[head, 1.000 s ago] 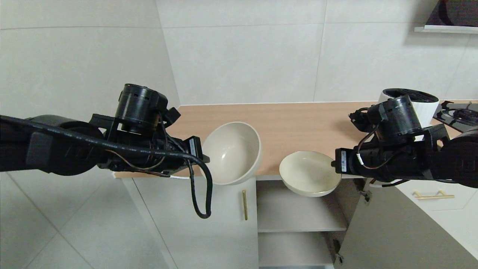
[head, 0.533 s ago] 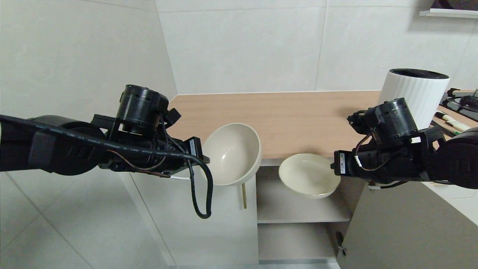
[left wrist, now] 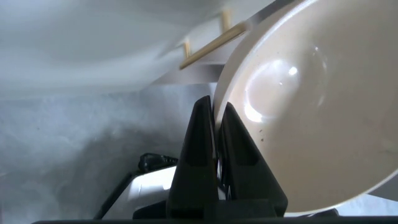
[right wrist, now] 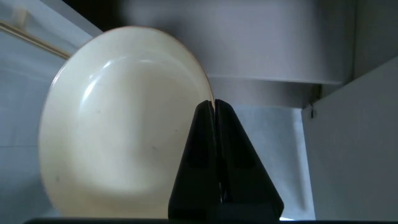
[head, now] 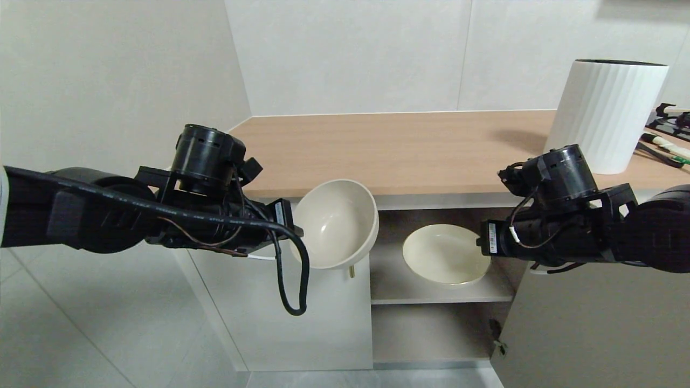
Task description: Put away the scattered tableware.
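My left gripper (head: 289,226) is shut on the rim of a deep off-white bowl (head: 335,222), held tilted in the air in front of the closed left cabinet door. Its two fingers pinch the bowl's rim (left wrist: 219,121) in the left wrist view. My right gripper (head: 481,242) is shut on the rim of a shallow cream bowl (head: 444,253), held level in front of the open cabinet's upper shelf (head: 399,288). The right wrist view has the shallow bowl clamped at its edge by that gripper (right wrist: 213,112).
A wooden countertop (head: 409,148) runs above the cabinet, with a white ribbed cylinder (head: 612,113) at its right end and utensils (head: 663,145) beyond it. The cabinet's right door (head: 582,328) stands open. A lower shelf (head: 426,339) lies beneath. A gold handle (head: 351,272) marks the left door.
The head view has sunk, so countertop and cabinet sit higher in the picture. Both arms keep their hold; the shallow bowl now hangs at the height of the upper shelf opening instead of the counter edge.
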Robot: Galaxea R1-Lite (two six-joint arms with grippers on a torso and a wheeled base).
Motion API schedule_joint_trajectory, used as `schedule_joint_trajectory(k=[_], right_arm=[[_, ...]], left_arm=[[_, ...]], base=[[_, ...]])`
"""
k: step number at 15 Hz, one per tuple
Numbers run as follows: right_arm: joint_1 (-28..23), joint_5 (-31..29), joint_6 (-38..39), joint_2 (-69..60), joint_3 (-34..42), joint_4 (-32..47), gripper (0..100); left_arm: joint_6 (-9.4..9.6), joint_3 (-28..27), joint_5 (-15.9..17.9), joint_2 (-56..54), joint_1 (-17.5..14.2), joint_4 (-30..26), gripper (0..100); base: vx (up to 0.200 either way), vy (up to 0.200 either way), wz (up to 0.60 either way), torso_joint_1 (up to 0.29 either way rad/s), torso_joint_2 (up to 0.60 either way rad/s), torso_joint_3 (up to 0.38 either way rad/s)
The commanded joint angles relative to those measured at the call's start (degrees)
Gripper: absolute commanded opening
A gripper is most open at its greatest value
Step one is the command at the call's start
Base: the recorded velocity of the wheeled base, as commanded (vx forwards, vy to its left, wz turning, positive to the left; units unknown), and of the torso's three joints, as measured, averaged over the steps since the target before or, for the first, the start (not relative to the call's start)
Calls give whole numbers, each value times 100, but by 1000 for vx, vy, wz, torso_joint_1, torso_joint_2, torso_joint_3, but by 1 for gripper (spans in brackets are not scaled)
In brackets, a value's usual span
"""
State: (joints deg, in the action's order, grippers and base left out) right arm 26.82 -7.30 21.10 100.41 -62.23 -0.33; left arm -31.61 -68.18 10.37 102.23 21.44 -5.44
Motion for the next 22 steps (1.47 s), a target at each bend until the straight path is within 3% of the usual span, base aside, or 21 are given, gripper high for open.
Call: schedule_joint_trajectory(k=[1, 6, 11, 22], right_arm=[[-1, 1, -10, 13, 1, -2, 0], [-1, -8, -10, 57, 1, -2, 0], [-1, -8, -10, 154, -8, -2, 0], [-159, -34, 52, 2228, -518, -670, 0]], left_arm=[[-3, -2, 0, 34, 0, -1, 0], [-3, -2, 0, 43, 0, -1, 0], [-3, -2, 0, 78, 0, -1, 0], [-12, -2, 0, 104, 0, -1, 0]], base=[[0, 0, 0, -154, 456, 305], [0, 0, 0, -118, 412, 292], [0, 0, 0, -13, 59, 37], [0, 0, 0, 0, 0, 0]])
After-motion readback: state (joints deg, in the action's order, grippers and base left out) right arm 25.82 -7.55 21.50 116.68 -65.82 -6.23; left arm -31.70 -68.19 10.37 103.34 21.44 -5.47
